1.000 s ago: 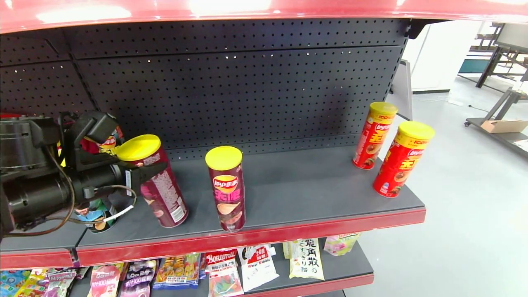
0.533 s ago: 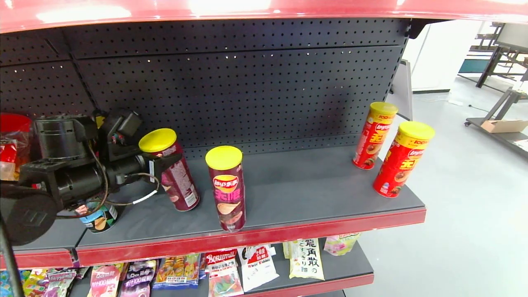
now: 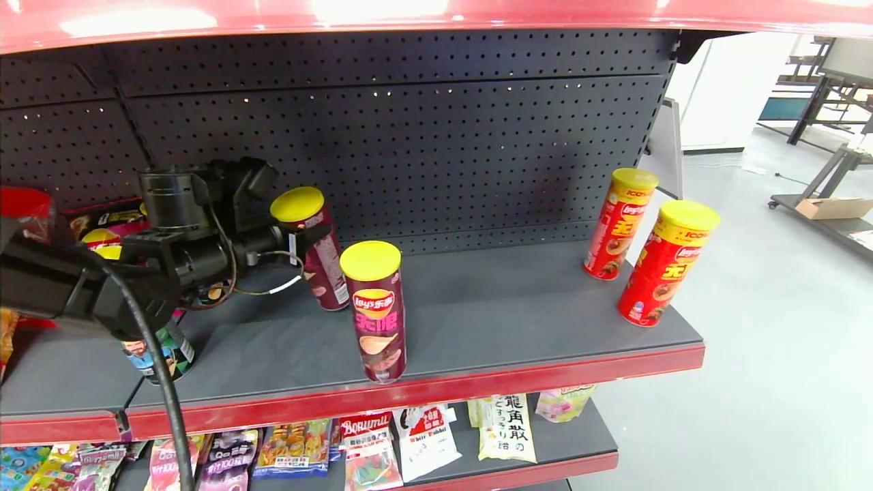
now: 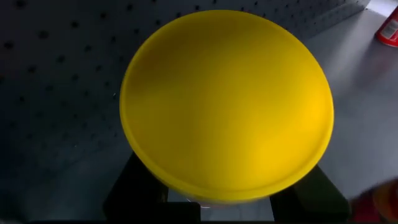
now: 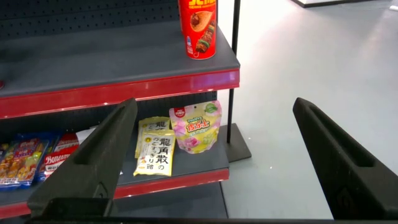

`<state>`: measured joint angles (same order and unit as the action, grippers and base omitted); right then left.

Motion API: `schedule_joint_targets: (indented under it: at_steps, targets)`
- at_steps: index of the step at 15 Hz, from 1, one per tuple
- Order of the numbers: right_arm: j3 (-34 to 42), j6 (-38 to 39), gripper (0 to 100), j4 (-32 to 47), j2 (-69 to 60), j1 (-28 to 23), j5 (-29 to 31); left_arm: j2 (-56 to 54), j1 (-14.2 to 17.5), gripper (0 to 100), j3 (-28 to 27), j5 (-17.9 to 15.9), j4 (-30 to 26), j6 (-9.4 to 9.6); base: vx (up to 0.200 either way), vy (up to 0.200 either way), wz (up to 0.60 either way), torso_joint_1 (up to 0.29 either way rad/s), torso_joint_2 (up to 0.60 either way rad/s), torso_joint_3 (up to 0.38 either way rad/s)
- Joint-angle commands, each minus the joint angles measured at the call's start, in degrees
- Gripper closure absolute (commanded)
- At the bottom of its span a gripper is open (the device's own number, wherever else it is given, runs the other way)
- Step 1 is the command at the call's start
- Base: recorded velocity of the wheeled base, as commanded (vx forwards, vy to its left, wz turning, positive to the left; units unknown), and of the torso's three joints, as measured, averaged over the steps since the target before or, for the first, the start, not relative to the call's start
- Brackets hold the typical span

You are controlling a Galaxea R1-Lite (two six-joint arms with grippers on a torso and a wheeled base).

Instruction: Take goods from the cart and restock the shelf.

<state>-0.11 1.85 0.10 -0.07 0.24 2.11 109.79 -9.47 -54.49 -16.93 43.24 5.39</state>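
Observation:
My left gripper (image 3: 308, 240) is shut on a maroon chip can with a yellow lid (image 3: 319, 245), held near the pegboard at the back of the grey shelf (image 3: 491, 307). The can's yellow lid (image 4: 227, 102) shows from above in the left wrist view, with a dark finger on either side. A second maroon can (image 3: 377, 314) stands upright at the shelf's front edge, just right of the held one. Two red cans (image 3: 619, 222) (image 3: 665, 262) stand at the shelf's right end. My right gripper (image 5: 224, 162) is open with nothing between its fingers, and faces the shelf's right end, where a red can (image 5: 198, 26) stands.
More cans and snack bags (image 3: 102, 232) crowd the shelf's left part behind my left arm. Packets (image 3: 423, 436) lie on the lower shelf. The middle of the grey shelf, between the maroon and red cans, is bare. Open floor lies to the right.
My left arm has carried the maroon can from the front left of the shelf back and to the right, toward the pegboard. The can now stands more upright.

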Motion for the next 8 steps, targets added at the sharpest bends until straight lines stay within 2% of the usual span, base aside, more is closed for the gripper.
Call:
schedule_joint_targets:
  at_steps: [1, 8]
  targets:
    - [0.02, -0.01, 0, -0.01, 0.07, 0.02, 0.00, 4.12, -1.16, 100, -4.22, -0.03, 0.00, -0.03, 0.000, 0.000, 0.00, 0.000, 0.00, 0.000]
    - [0.02, -0.01, 0, -0.01, 0.07, 0.02, 0.00, 9.57, -4.41, 100, -13.36, -0.03, -0.26, -0.29, 0.000, 0.000, 0.00, 0.000, 0.00, 0.000]
